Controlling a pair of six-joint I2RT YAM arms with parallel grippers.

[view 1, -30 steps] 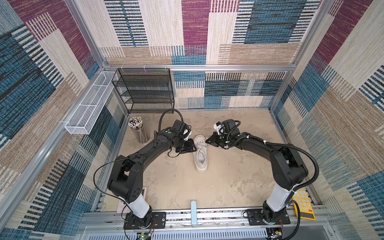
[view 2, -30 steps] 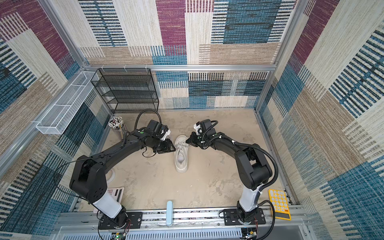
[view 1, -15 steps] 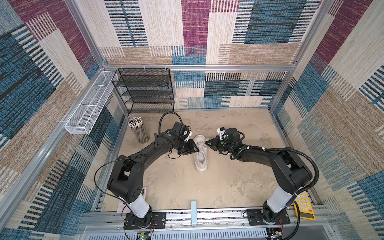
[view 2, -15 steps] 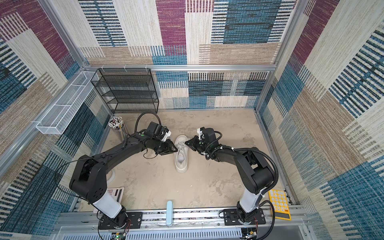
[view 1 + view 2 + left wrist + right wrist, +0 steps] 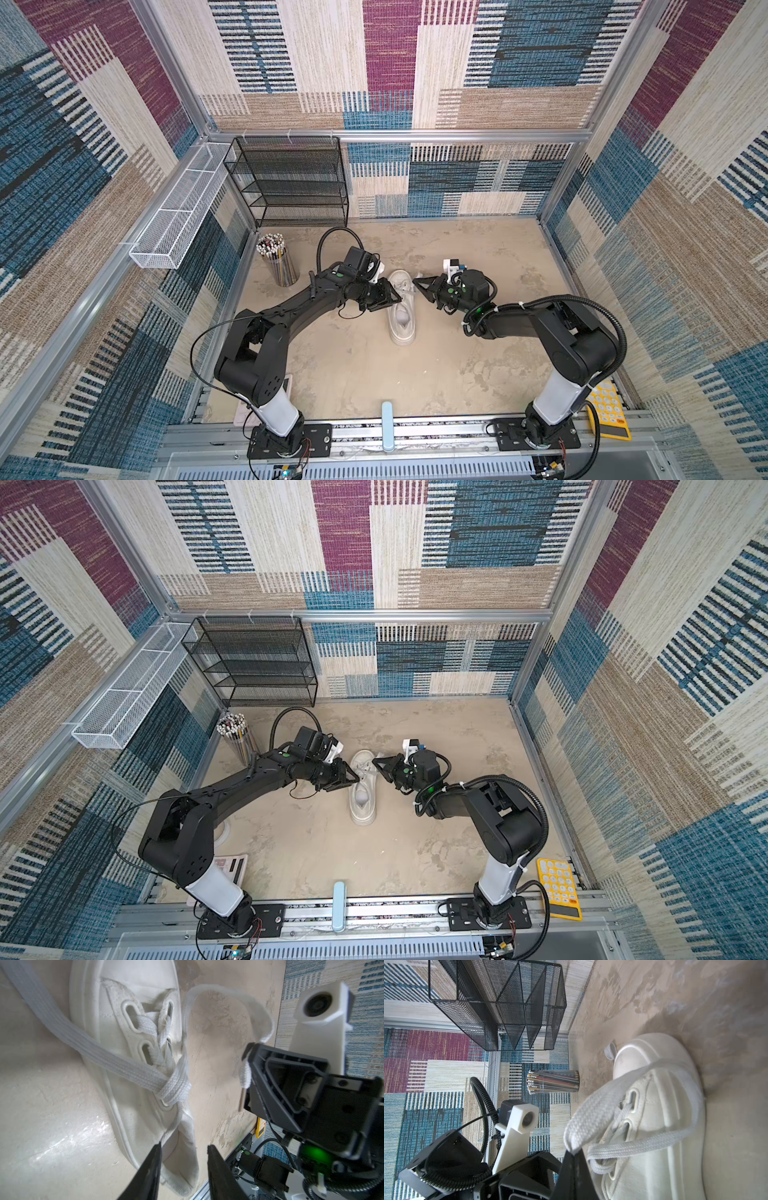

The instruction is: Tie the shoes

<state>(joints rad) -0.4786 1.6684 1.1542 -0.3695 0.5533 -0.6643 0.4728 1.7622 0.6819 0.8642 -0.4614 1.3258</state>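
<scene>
Sneaker (image 5: 402, 332) lies mid-table, toe toward 12 o'clock. Right gripper (image 5: 417, 285), at its 2 o'clock, has sunk lower, clamped on one lace (image 5: 592, 1120); left gripper (image 5: 397, 297) gapes empty at 10 o'clock. We judge: slack for looping, no knot yet.

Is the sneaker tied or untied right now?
Untied. The laces only cross once over the sneaker, no bow; the right gripper pinches one lace end.
</scene>
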